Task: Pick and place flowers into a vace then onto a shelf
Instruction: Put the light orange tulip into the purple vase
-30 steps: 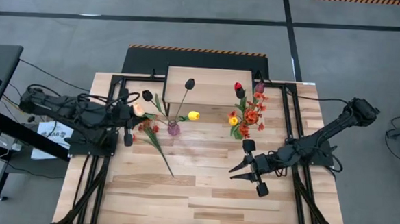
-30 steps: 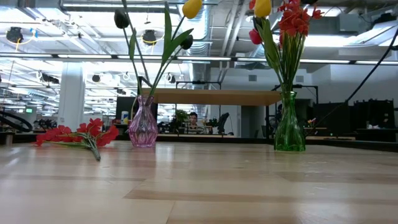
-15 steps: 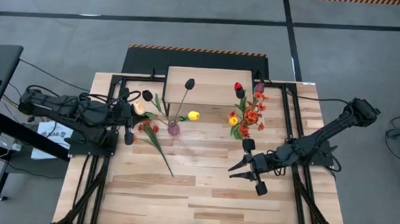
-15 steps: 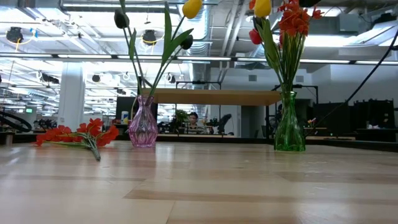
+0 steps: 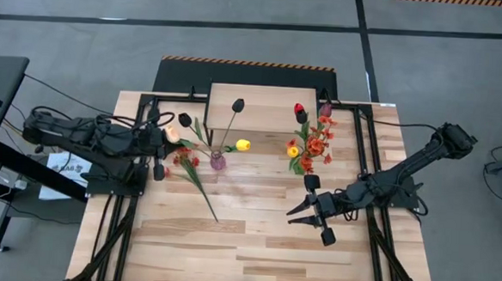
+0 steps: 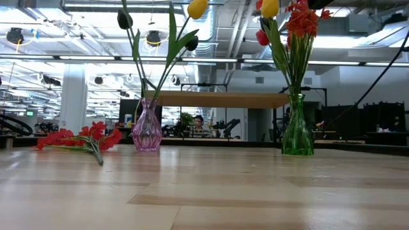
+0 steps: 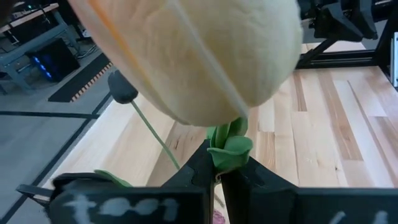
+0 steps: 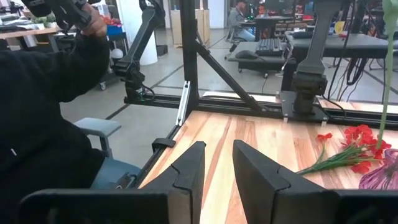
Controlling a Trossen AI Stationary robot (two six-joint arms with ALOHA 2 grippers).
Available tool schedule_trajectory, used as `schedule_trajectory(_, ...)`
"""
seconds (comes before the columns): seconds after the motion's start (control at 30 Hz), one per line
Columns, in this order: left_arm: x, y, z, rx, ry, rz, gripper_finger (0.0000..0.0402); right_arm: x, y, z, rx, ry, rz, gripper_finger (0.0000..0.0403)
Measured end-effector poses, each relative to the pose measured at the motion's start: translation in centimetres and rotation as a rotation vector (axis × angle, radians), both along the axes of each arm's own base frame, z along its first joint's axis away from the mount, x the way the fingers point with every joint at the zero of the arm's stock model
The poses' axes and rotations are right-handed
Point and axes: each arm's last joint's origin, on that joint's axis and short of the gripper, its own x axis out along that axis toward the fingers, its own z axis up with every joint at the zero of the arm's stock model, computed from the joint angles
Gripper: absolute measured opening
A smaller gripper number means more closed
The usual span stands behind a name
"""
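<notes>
My left gripper (image 5: 168, 140) hovers at the table's left, beside the purple vase (image 5: 218, 162), shut on a pale peach tulip (image 7: 199, 50). That vase holds dark tulips and a yellow one (image 5: 243, 144). A red blossom spray (image 5: 188, 165) lies flat on the table near it. The green vase (image 6: 297, 128) stands to the right with red, yellow and orange flowers (image 5: 307, 143). The shelf (image 5: 248, 106) sits at the far edge. My right gripper (image 5: 301, 214) waits open near the table's middle right, with nothing between its fingers (image 8: 189, 165). My left gripper pinches the tulip's green stem and leaves just under the head (image 7: 229, 149) between its two fingers. The fingers come from the table's left, slanting a little downward. The head stands out beyond the fingertips, clear of the table; the lower stem is hidden by the gripper.
Black frame rails (image 5: 138, 152) run along both sides of the table. A person in a dark sleeve (image 8: 43, 112) sits beyond the table's near side. Bare planks (image 5: 246, 243) fill the table's near half.
</notes>
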Motion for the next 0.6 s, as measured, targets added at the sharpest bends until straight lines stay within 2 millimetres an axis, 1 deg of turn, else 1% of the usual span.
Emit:
schedule_trajectory(0.17,-0.28,0.14,0.49,0.012,-0.001,0.022,0.0000,0.00,0.00,-0.01,-0.001,0.000,0.000,0.0075)
schedule_trajectory(0.3,-0.30,0.17,0.46,0.017,0.005,0.029,0.0000,0.00,0.00,-0.01,-0.001,0.000,0.000,0.0075)
schedule_trajectory(0.6,0.45,0.60,0.19,0.037,0.029,0.077,0.0000,0.01,0.00,-0.01,-0.001,0.000,0.000,0.0075)
